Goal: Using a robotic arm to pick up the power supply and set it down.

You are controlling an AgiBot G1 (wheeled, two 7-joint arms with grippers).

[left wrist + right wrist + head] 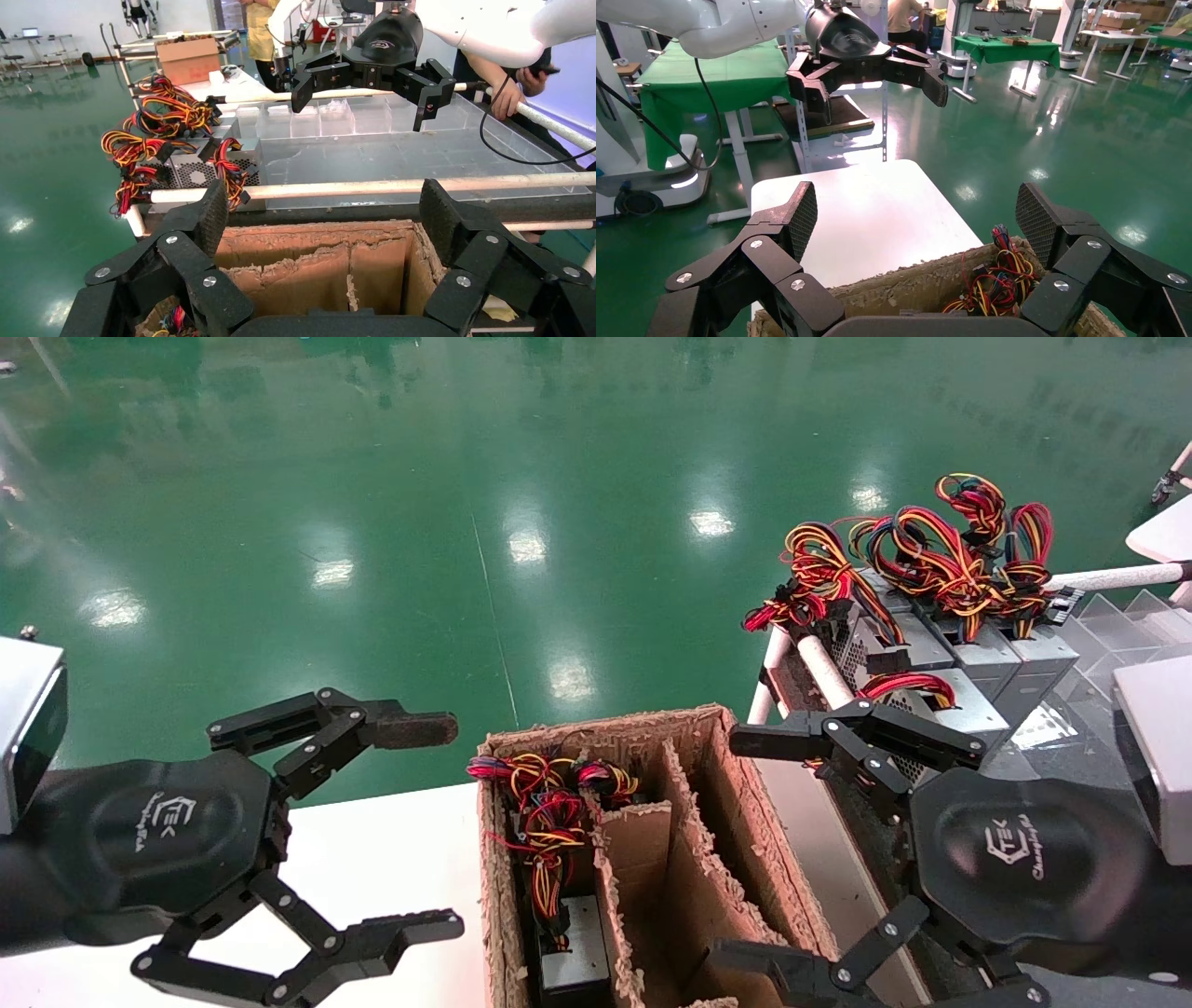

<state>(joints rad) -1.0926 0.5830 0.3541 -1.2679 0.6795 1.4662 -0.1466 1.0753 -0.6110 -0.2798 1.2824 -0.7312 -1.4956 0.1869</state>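
A: What takes up most of the scene?
B: The glossy green floor (559,477). After it comes a white tabletop (372,859) on the robot's left, then a clear-walled tray (393,151) with white rails on its right.

A: And next in size?
B: A worn cardboard box (717,784), split by cardboard dividers into long compartments, standing between the tabletop and the tray.

A: Where is the power supply?
B: One power supply (575,952) sits deep in the box's compartment nearest the tabletop, standing on end, its red, yellow and black wires (549,803) bunched at the top of that compartment. The next compartment has coloured wires at its far end; the others show only bare cardboard.

A: Are there others?
B: Yes, a row of grey units (959,663) stands at the near corner of the tray, their wire bundles (931,556) looped above them and over the rail.

A: What about the arms?
B: The right end effector (754,854) hangs over the box's tray-side edge, just beside the stacked units. Its two black fingers are spread wide and it has hold of nothing. In its own wrist camera the box rim and the coloured wires lie between and below the fingers.

A: And the other one?
B: The left end effector (433,826) hovers over the tabletop beside the box, fingers likewise spread wide and empty; one fingertip carries a brownish worn pad (414,728)
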